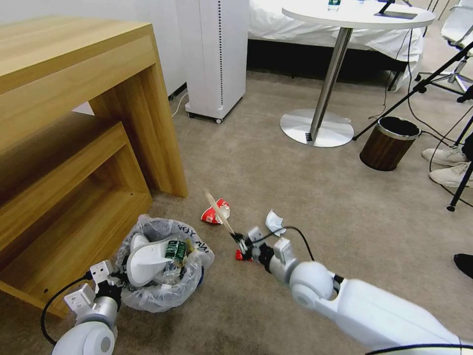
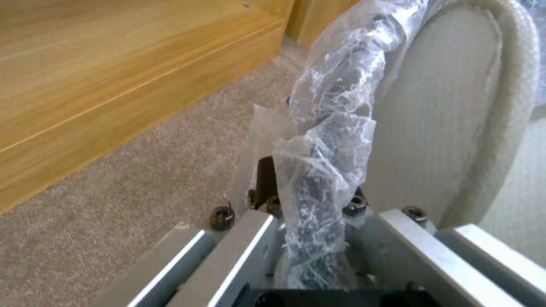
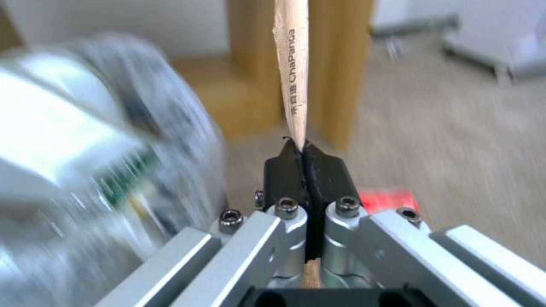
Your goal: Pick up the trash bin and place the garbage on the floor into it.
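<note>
The trash bin (image 1: pixel 162 291), wrapped in its clear bag, sits low at the left with white slippers (image 1: pixel 145 259) and a green-labelled bottle (image 1: pixel 176 250) inside. My left gripper (image 1: pixel 116 282) is shut on the bin's bagged rim (image 2: pixel 318 179), a slipper (image 2: pixel 449 115) just beyond it. My right gripper (image 1: pixel 241 241) is shut on a paper-wrapped straw (image 1: pixel 219 214), which points up and away; the straw (image 3: pixel 293 72) stands between the black pads (image 3: pixel 284 166). On the floor (image 1: pixel 305 197) lie a red wrapper (image 1: pixel 215 212), a white paper scrap (image 1: pixel 274 222) and a red scrap (image 1: pixel 239 255) under the right gripper.
A wooden desk (image 1: pixel 74 128) with a low shelf stands close on the left. Farther off are a white tower unit (image 1: pixel 217 59), a round table's steel base (image 1: pixel 316 128), a brown wood-grain bin (image 1: pixel 389 143), tripod legs (image 1: pixel 460 187) and a person's shoes (image 1: pixel 451 165).
</note>
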Motion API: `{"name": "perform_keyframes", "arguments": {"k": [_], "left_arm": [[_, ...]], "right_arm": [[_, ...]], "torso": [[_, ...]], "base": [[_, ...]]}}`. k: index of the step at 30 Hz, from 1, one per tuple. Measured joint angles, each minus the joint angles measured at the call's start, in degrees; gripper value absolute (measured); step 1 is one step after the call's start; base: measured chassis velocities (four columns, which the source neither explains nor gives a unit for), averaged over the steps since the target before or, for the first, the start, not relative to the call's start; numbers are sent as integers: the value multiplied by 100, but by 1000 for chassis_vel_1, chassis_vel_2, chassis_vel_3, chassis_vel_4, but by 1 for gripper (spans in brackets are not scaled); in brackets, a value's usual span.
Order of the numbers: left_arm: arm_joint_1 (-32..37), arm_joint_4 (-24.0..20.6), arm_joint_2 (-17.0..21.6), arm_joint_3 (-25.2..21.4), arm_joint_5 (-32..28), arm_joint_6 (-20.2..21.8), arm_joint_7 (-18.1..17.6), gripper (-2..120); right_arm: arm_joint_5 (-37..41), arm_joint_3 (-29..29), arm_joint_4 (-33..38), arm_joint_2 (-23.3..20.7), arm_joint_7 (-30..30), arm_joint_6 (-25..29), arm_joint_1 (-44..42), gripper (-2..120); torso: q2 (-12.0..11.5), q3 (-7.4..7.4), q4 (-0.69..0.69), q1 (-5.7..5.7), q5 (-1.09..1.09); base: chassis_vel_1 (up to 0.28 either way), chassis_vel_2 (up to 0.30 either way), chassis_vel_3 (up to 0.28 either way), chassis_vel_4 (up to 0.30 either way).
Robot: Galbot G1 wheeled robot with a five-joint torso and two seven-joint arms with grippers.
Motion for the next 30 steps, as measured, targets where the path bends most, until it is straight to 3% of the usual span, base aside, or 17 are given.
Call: {"name": "perform_keyframes", "arguments": {"k": [6, 11, 24, 30], "left_arm": [[12, -59, -59, 33, 47, -1, 4, 1], [32, -120, -103, 51, 65, 0, 10, 1], [-56, -87, -95, 121, 38, 44, 12, 1], [-70, -57, -104, 124, 36, 43, 17, 1]], "right_arm": [[-295, -169, 128, 230, -537, 404, 473, 0], [-627, -481, -232, 510, -838, 583, 833, 0], [-965, -1051, -1505, 1321, -1063, 888, 1053, 0], [-980, -1126, -1690, 1556, -1062, 927, 1074, 0]], "torso": [[0, 0, -1, 0, -1], [0, 0, -1, 0, -1], [0, 0, 0, 0, -1], [0, 0, 0, 0, -1]], "base": [[0, 0, 0, 0], [0, 0, 0, 0], [0, 0, 0, 0], [0, 0, 0, 0]]}}
